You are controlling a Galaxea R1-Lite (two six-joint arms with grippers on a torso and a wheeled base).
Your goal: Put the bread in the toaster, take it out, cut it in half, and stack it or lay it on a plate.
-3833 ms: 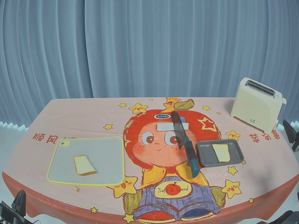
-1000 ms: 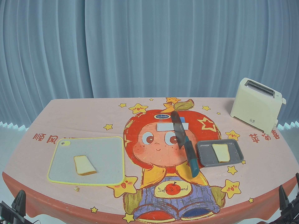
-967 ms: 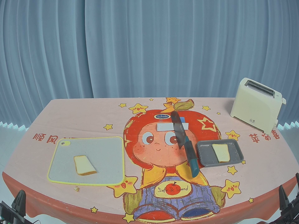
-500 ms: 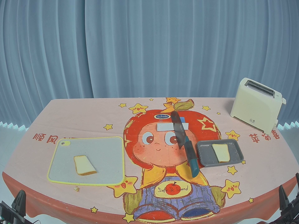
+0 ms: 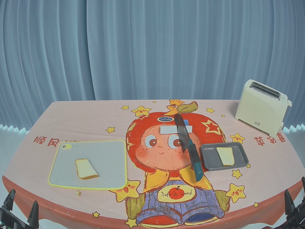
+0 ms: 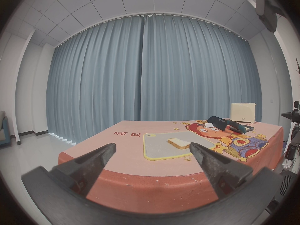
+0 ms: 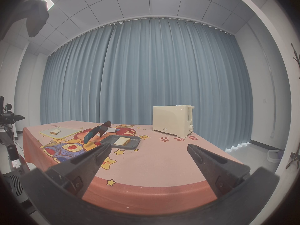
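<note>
One half slice of bread lies on the grey cutting board with a yellow rim at the table's left. The other half lies in the dark grey plate right of centre. A knife with a teal handle is propped up off the tablecloth beside the plate. The cream toaster stands at the back right with empty slots. My left gripper hangs open off the table's front left corner. My right gripper is open off the front right corner. Both hold nothing.
A small bread crumb lies on the cloth just in front of the cutting board. A white label lies under the knife blade. The blue curtain closes off the space behind the table.
The right gripper dropped from beside the toaster to just off the table's front right corner. The left gripper's two fingertips now show at the bottom left, where one showed before. Bread, knife and plate stayed put.
</note>
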